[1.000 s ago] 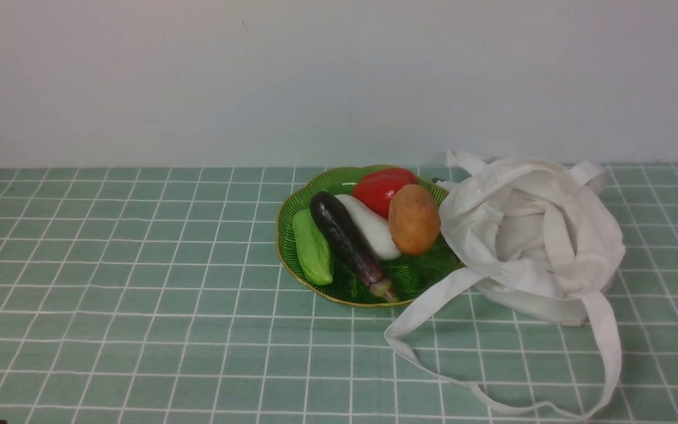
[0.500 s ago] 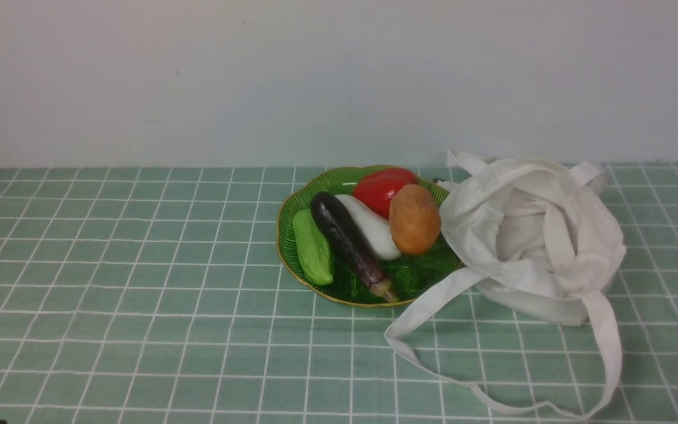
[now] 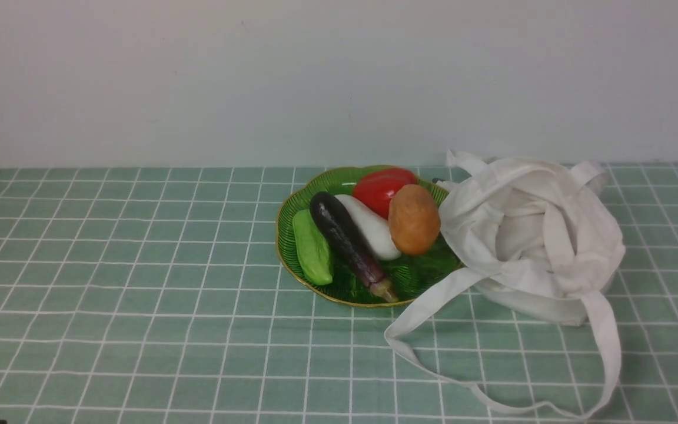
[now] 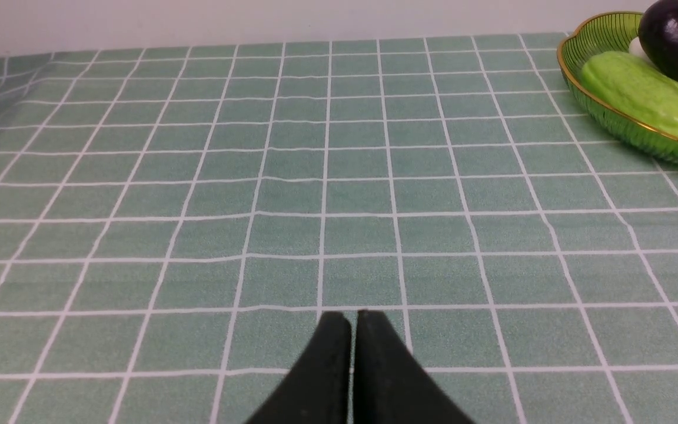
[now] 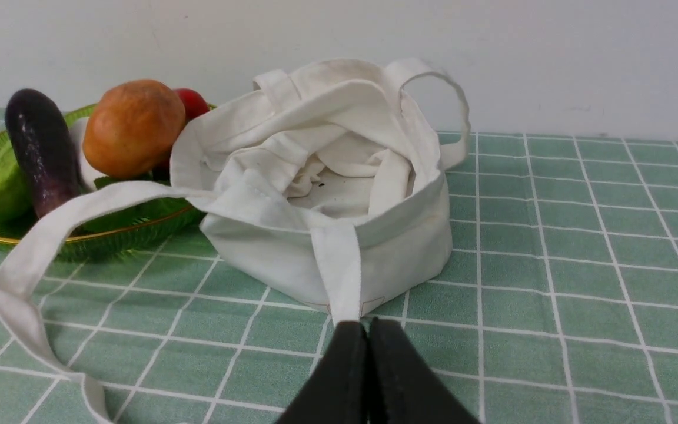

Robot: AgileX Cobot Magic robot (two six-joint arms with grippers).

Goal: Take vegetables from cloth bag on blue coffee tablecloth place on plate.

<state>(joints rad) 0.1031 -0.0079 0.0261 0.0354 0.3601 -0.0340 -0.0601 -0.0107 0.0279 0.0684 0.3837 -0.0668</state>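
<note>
The orange-brown potato (image 3: 414, 219) lies on the green gold-rimmed plate (image 3: 289, 207), against the red pepper (image 3: 381, 187); it also shows in the right wrist view (image 5: 132, 128). The white cloth bag (image 3: 536, 235) slumps open to the right of the plate, and in the right wrist view (image 5: 327, 188) I see only crumpled fabric inside. My left gripper (image 4: 354, 318) is shut and empty over the bare tablecloth (image 3: 109, 265), well to the left of the plate (image 4: 610, 121). My right gripper (image 5: 367, 325) is shut and empty, close in front of the bag. Neither gripper shows in the front view.
On the plate also lie a white eggplant-shaped piece (image 3: 371, 227), a dark purple eggplant (image 3: 345, 235) and a light green gourd (image 3: 312, 247). A long bag strap (image 3: 433, 306) loops over the cloth in front of the plate. A white wall stands behind.
</note>
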